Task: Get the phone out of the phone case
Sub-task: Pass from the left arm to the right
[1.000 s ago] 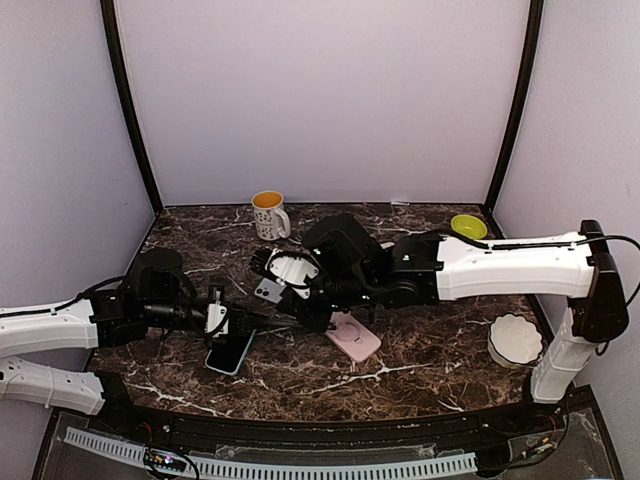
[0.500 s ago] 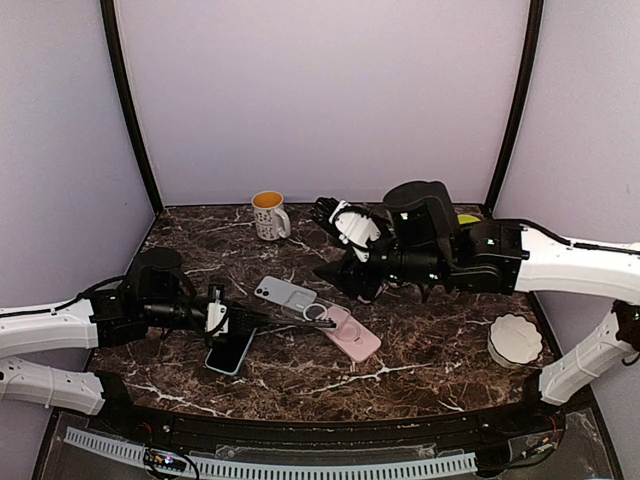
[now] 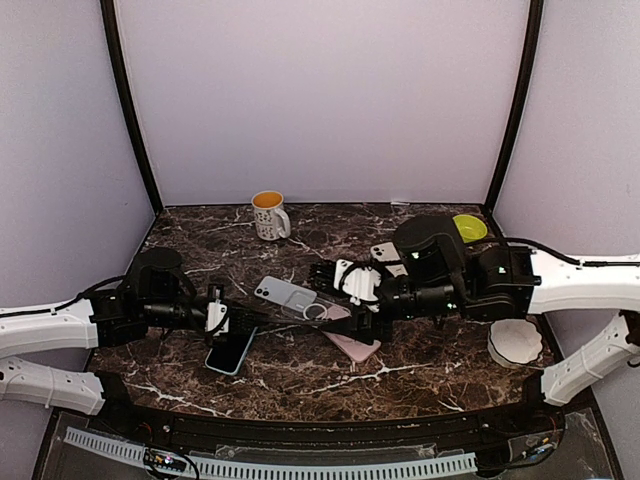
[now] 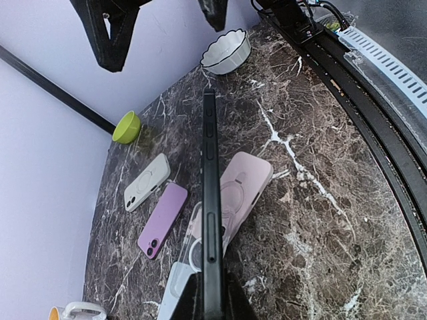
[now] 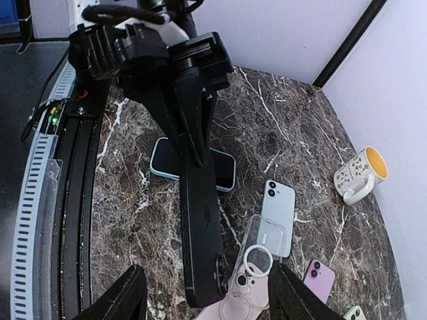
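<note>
The phone in its black phone case (image 4: pixel 211 200) hangs edge-on above the table, and my left gripper (image 4: pixel 211 301) is shut on its near end. From above, the case (image 3: pixel 290 322) runs rightward out of the left gripper (image 3: pixel 235 322). My right gripper (image 3: pixel 340 298) faces the case's free end and stands open, holding nothing. In the right wrist view the black case (image 5: pixel 203 227) lies between the right gripper (image 5: pixel 207 267) fingers without touching them, its camera ring toward me.
Beneath lie a light blue phone face-up (image 5: pixel 193 163), a pale blue phone face-down (image 5: pixel 279 207), a clear case (image 5: pixel 261 241), a pink case (image 4: pixel 243 190), a purple phone (image 4: pixel 163 219) and a white case (image 4: pixel 147 181). Mug (image 3: pixel 268 214), green bowl (image 3: pixel 468 227), white bowl (image 3: pixel 515 340).
My right gripper opened, swung up to the back right, then came back down to face the black case's free end. The left arm stayed put.
</note>
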Motion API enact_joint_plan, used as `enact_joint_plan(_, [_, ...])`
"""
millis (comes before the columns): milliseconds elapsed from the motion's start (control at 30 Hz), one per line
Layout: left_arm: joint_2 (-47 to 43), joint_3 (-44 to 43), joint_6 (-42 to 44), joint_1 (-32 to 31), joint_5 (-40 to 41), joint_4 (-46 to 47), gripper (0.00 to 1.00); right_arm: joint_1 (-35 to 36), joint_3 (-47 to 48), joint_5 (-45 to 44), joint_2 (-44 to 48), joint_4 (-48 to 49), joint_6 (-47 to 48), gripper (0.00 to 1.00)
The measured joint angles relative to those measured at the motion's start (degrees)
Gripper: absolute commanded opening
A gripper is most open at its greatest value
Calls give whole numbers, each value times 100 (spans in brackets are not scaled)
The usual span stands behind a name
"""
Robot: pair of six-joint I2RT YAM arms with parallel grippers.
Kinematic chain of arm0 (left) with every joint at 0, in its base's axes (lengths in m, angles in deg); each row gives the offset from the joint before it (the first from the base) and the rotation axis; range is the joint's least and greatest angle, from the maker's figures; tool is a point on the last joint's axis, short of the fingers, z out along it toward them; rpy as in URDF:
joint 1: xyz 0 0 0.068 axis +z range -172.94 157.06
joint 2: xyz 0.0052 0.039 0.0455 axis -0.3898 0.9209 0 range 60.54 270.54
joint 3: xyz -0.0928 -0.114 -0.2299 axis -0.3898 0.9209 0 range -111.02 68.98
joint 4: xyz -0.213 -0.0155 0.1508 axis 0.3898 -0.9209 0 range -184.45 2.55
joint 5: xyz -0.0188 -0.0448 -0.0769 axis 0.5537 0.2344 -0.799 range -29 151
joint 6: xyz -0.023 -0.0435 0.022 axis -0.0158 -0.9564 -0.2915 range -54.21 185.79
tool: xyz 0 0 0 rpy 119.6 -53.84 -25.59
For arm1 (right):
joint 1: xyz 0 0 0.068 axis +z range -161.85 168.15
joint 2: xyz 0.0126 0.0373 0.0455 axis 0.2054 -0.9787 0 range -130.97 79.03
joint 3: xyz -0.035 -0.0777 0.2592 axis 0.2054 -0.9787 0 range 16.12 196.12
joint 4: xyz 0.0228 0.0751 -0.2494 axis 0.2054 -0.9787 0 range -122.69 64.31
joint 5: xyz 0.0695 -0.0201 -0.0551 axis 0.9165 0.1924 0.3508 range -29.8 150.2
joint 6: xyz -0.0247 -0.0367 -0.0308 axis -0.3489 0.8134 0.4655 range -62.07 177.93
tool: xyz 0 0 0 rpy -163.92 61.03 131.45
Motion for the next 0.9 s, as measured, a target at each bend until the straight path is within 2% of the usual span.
enact_joint_plan(300, [0, 0, -2, 0, -2, 2, 0, 63, 2, -461, -645, 57, 358, 53])
enact_joint_plan(533, [0, 0, -4, 0, -2, 4, 0, 111, 2, -737, -780, 114, 483, 28])
enact_joint_plan(900, [0, 0, -26, 2, 103, 35, 0, 256, 0, -1191, -922, 232, 595, 23])
